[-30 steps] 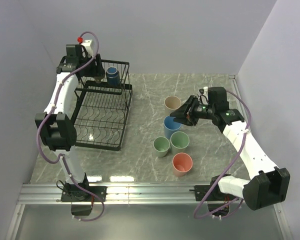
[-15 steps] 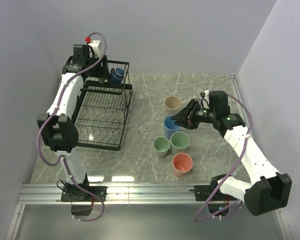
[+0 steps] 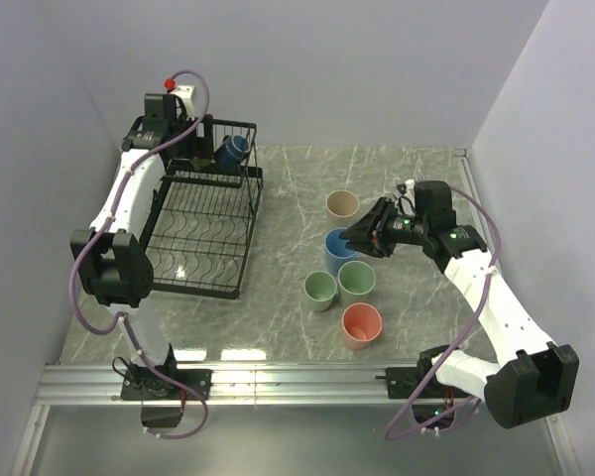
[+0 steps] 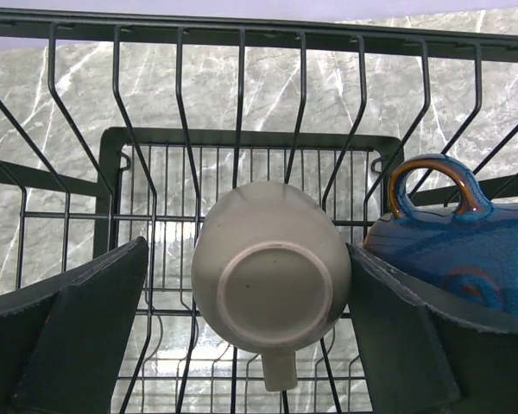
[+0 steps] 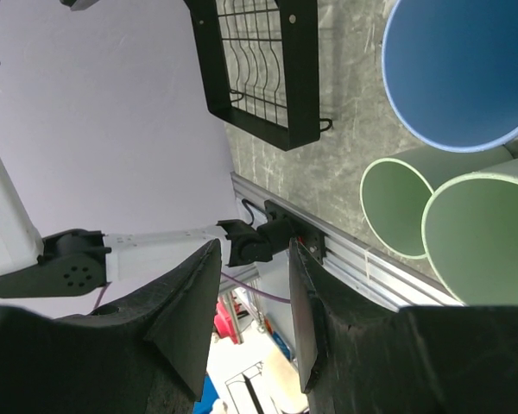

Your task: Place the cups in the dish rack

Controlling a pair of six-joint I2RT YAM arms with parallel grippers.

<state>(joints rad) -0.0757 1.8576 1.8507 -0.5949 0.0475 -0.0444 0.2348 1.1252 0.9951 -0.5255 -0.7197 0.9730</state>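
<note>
On the marble table (image 3: pixel 426 169), the upright light blue cup (image 3: pixel 334 254) stands just left of your right gripper (image 3: pixel 355 236), the nearer arm, its jaws partly apart and empty.

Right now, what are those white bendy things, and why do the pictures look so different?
Those are two robot arms, each ending in a claw. One picture looks down from above; the other two come from small cameras on the wrists. The left claw is open over the black dish rack, an upside-down beige mug between its fingers, a blue mug beside it. The right claw hovers by the light blue cup, holding nothing. A beige cup, a salmon cup and two green cups stand nearby on the grey table.
</note>
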